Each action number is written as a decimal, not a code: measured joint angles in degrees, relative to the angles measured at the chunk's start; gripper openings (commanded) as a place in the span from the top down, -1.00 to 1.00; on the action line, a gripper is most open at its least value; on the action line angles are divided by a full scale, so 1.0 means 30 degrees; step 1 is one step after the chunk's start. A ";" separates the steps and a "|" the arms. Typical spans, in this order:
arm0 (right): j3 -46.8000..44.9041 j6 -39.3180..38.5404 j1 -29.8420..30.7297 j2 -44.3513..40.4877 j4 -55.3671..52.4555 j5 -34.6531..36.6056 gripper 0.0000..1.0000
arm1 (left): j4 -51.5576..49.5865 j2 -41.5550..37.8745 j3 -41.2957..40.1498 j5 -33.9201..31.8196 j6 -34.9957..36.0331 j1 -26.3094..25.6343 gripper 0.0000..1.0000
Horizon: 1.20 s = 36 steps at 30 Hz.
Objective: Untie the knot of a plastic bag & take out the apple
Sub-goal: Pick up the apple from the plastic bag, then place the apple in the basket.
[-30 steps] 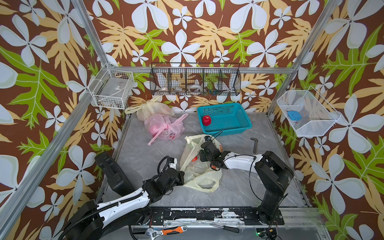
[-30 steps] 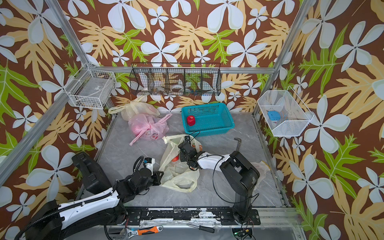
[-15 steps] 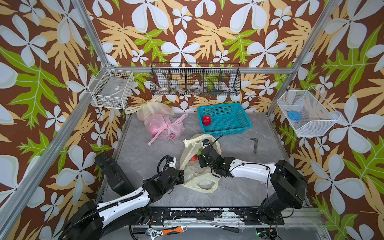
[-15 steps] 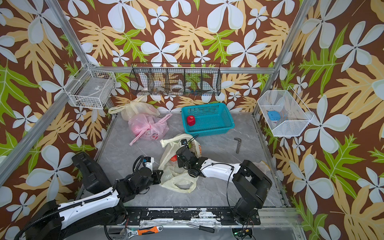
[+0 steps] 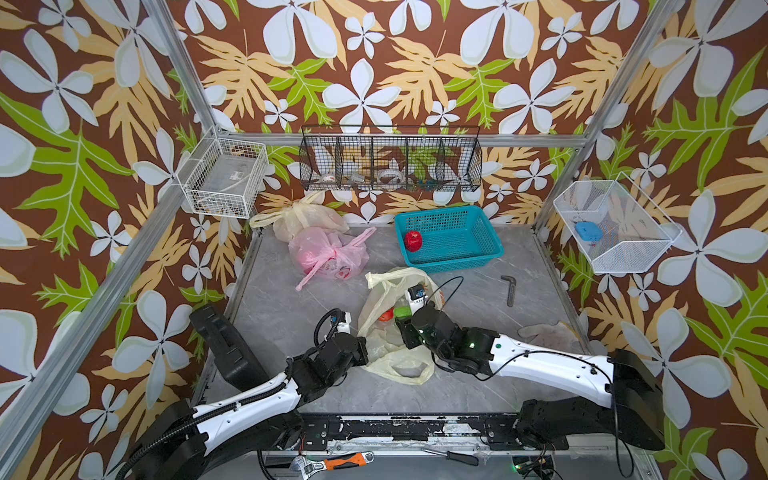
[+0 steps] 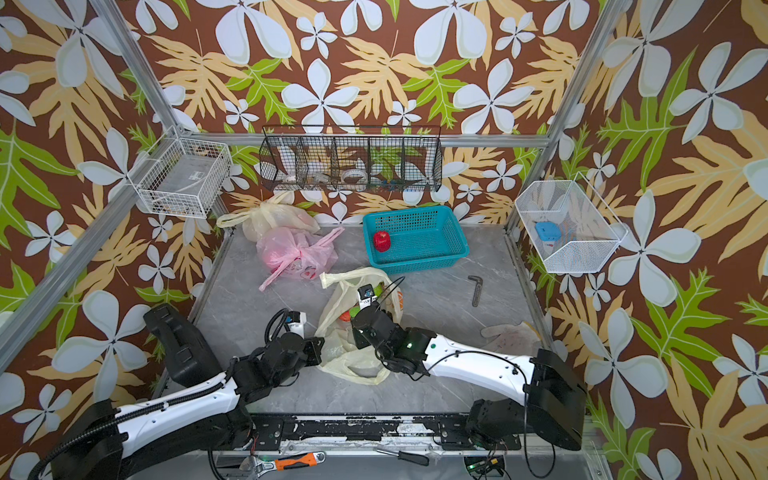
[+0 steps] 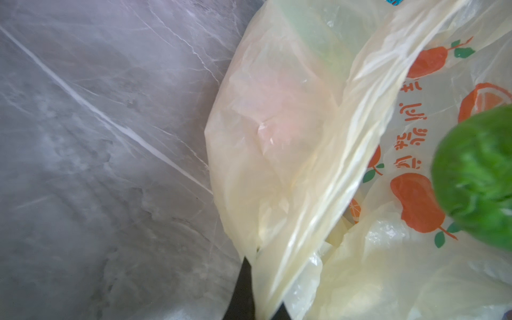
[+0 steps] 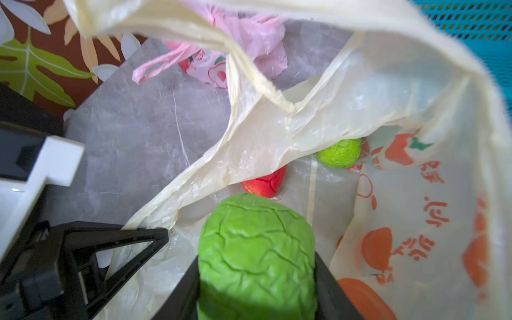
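Tabletop (image 5: 270, 295) of grey marble sits between floral-papered walls (image 5: 374, 62); left gripper (image 5: 362, 344) pinches the cream plastic bag (image 5: 395, 368), right gripper (image 8: 256, 266) clamps a green cabbage (image 8: 255, 232) inside its mouth.

Teal basket (image 5: 461, 239) sits at the table's back.
- Pink knotted bag (image 5: 328, 251) just left of it, tied cream bag (image 5: 303, 218) behind that.
- Hex key (image 5: 510, 289) near its front-right corner.
- Black wire rack (image 5: 390, 160) on the wall above it.
- Orange-handled wrench (image 5: 332, 462) and screwdriver (image 5: 453, 457) well in front of it.

apple (image 8: 264, 184): half under bag (image 8: 263, 130) fold | green vegetable (image 8: 256, 249): cut off
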 measured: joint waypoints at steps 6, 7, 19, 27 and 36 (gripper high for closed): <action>0.0590 -0.0532 0.0007 -0.2368 -0.1122 0.0685 0.05 | -0.0940 -0.0780 0.0299 -0.0729 0.0153 0.0000 1.00; 0.0590 -0.0794 0.0007 -0.2761 -0.1144 0.0984 0.06 | -0.1093 -0.0954 0.0291 -0.0882 0.0197 0.0000 1.00; 0.0641 -0.3840 -0.3534 -0.4641 -0.1821 0.2761 0.03 | -0.1902 -0.1581 0.0007 -0.1078 0.0233 0.0000 1.00; 0.1122 -0.4539 -0.9187 -0.0845 0.0488 -0.0597 0.01 | -0.2463 -0.1661 -0.0117 -0.1049 -0.0175 0.0000 1.00; 0.5865 -0.4918 -1.0163 0.6586 0.2492 -0.3657 0.01 | -0.5129 -0.5719 -0.0539 -0.2892 -0.1042 0.0175 1.00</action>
